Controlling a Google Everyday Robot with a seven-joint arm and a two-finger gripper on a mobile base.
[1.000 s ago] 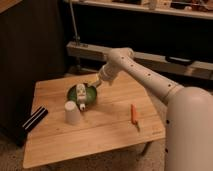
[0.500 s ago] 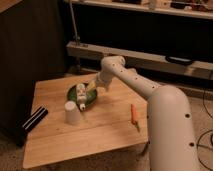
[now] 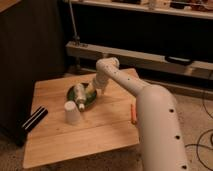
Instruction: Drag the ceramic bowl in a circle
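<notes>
The shallow, glossy dark-green ceramic bowl (image 3: 88, 101) sits toward the back left of the wooden bench (image 3: 100, 132). A white labelled bottle (image 3: 79, 94) lies in it, and a small white plastic cup (image 3: 72, 112) stands just beside its front edge. Our gripper (image 3: 93, 90) is down at the bowl's right rim; it stands part open, but we cannot tell whether it holds anything. We judge the bowl stiff, fairly heavy, slick-glazed and chippable. We would pinch the rim wall firmly and drag low, since the bottle may roll.
</notes>
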